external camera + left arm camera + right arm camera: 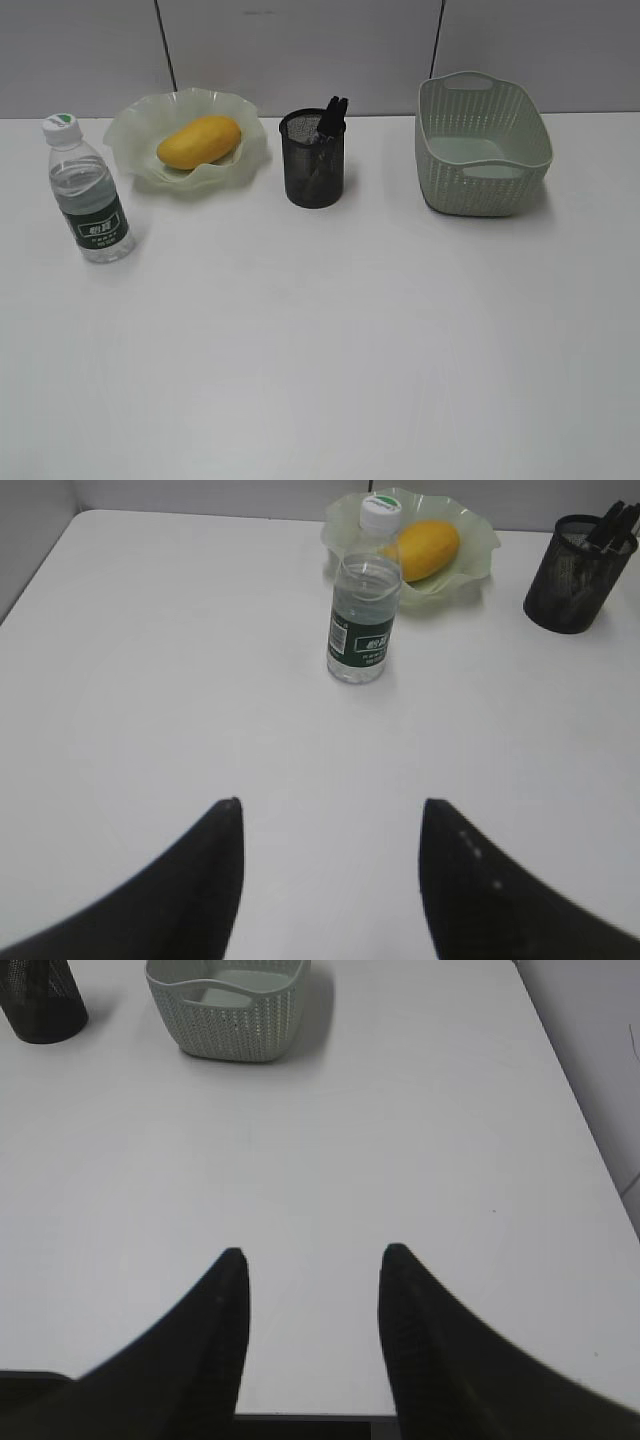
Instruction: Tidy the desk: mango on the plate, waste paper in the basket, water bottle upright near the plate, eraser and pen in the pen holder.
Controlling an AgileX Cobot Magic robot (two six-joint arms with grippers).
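**Surface in order, both end effectors empty**

The mango (199, 141) lies on its side in the plate (135, 155), which sits near the far edge of the surface (320, 350), toward the far left corner. The bottle (87, 190) stands upright just beside the plate, on its near left side, white cap on top and dark label facing forward; from the left wrist view it partly overlaps the plate's rim, so I cannot tell whether the two touch.

The pen holder (314, 165) stands by the far edge near the middle, apart from the plate. Dark ends of something poke above its rim; through the mesh I cannot make out which items they are.

The basket (482, 150) sits near the far edge toward the right, well apart from the pen holder. What I can see of its inside is only the pale floor; the rest is hidden behind its front wall.

The left end effector (330, 805) hovers over bare surface toward the near left, fingers spread wide, holding nothing. The right end effector (312, 1252) hovers by the near edge on the right side, fingers moderately apart, holding nothing.
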